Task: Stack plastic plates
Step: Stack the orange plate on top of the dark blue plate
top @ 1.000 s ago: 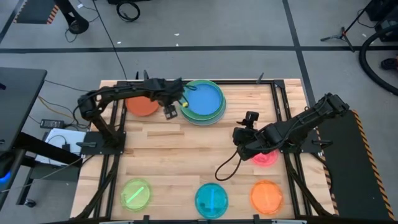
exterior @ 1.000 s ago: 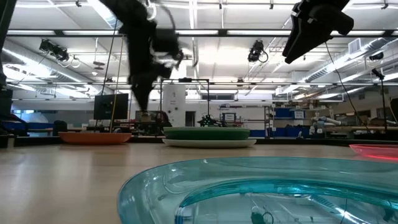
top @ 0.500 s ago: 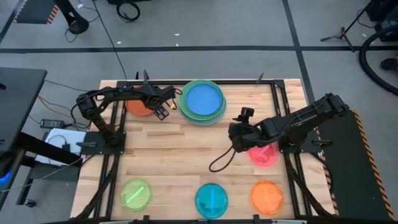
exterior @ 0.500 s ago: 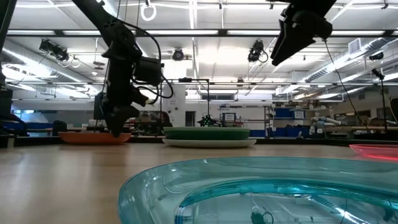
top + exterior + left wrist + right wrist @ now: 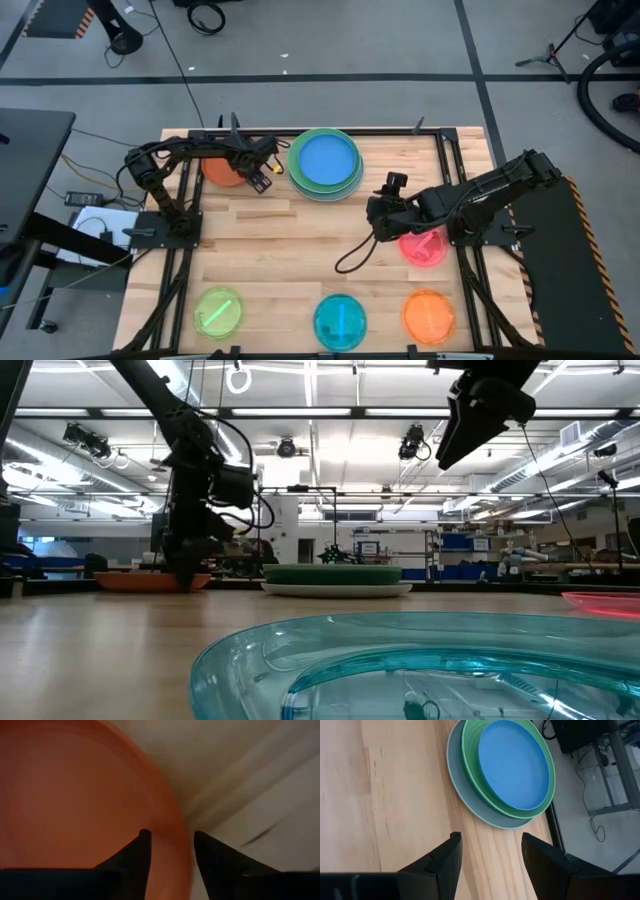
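Orange-red plate (image 5: pixel 225 170): far-left area of tabletop (image 5: pixel 300 240), flat, just left of the main stack. Left claw (image 5: pixel 262 178) sits low at the plate's right edge; the wrist view shows its fingers (image 5: pixel 142 851) released, straddling the rim, one tip over the plate, one over wood. Not clenched yet.

Handling (est.): thin rigid plastic, light, smooth, so likely slippery. Grip at raised rim only; the flat centre offers no hold. A shallow rim may slide on the wood when pinched; expect tilt once lifted by one edge.

Stack (image 5: pixel 325 163): far-centre, blue plate (image 5: pixel 516 764) on top, nested in green plates, pale large plate at bottom. Near the orange-red plate but apart from it; short transfer path, nothing between.

Right claw (image 5: pixel 382 222): hovers high over mid-tabletop, right of centre, released, holding nothing. A cable loop (image 5: pixel 358 258) hangs below it over bare wood. Pink-red plate (image 5: pixel 424 246) lies partly under the right arm.

Near edge, L to R: lime plate (image 5: pixel 219 311), cyan plate (image 5: pixel 340 321), orange plate (image 5: pixel 429 316), all well apart, clear of both arms.

Obstruction risk (est.): the right arm is near the stack's right side; keep clear during the left arm's placing.
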You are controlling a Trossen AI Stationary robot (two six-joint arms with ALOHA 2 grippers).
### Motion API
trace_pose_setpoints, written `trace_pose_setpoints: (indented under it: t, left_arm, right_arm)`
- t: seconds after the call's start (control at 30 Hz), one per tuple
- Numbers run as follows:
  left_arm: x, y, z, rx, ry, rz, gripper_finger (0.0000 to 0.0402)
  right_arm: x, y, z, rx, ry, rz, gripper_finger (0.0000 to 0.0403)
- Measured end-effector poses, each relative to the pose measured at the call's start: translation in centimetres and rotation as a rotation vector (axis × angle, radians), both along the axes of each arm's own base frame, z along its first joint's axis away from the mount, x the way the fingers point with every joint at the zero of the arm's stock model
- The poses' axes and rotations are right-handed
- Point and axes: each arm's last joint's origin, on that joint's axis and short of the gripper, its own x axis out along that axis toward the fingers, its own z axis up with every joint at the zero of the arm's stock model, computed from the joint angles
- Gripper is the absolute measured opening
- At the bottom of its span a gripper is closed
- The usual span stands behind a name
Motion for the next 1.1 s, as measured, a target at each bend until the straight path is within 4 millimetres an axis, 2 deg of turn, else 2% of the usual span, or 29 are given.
trace_pose_setpoints:
  t: [0.2, 0.43, 0.53, 0.63, 0.7, 0.8, 0.97, 1.03, 1.1]
  left_arm:
    - [-0.8, -0.6, -1.3, -0.005, -0.012, 0.024, 0.0133]
    - [-0.6, -0.6, -0.9, -0.006, -0.011, -0.003, 0.0123]
    - [-0.3, -0.4, -0.7, -0.010, -0.017, -0.017, 0.0087]
    - [-0.1, -0.4, -0.4, 0.007, -0.001, -0.031, 0.0029]
    - [0.1, -0.5, -0.1, 0.027, 0.003, -0.037, 0.0017]
    - [0.5, -1.4, 1.0, 0.052, 0.036, -0.065, 0.0018]
    - [1.4, -4.6, 4.7, 0.115, 0.016, -0.168, 0.0014]
    - [2.1, -6.3, 6.4, 0.153, -0.038, -0.263, 0.0014]
    - [2.7, -8.2, 7.7, 0.203, -0.079, -0.452, 0.0014]
  right_arm:
    - [0.0, 0.0, 0.0, 0.013, 0.006, 0.005, 0.0210]
    - [0.0, 0.1, -0.1, 0.016, 0.009, 0.007, 0.0210]
    - [-0.1, 0.1, -0.1, 0.020, 0.012, 0.009, 0.0210]
    - [-0.1, 0.1, -0.1, 0.023, 0.015, 0.011, 0.0210]
    - [-0.1, 0.1, -0.1, 0.021, 0.019, 0.015, 0.0210]
    - [-0.1, 0.1, -0.1, 0.005, 0.040, 0.042, 0.0210]
    - [0.2, -0.5, 0.0, -0.035, 0.080, 0.089, 0.0210]
    - [0.5, -1.0, 0.0, -0.043, 0.076, 0.090, 0.0210]
    - [0.6, -1.4, 0.1, -0.048, 0.079, 0.087, 0.0210]
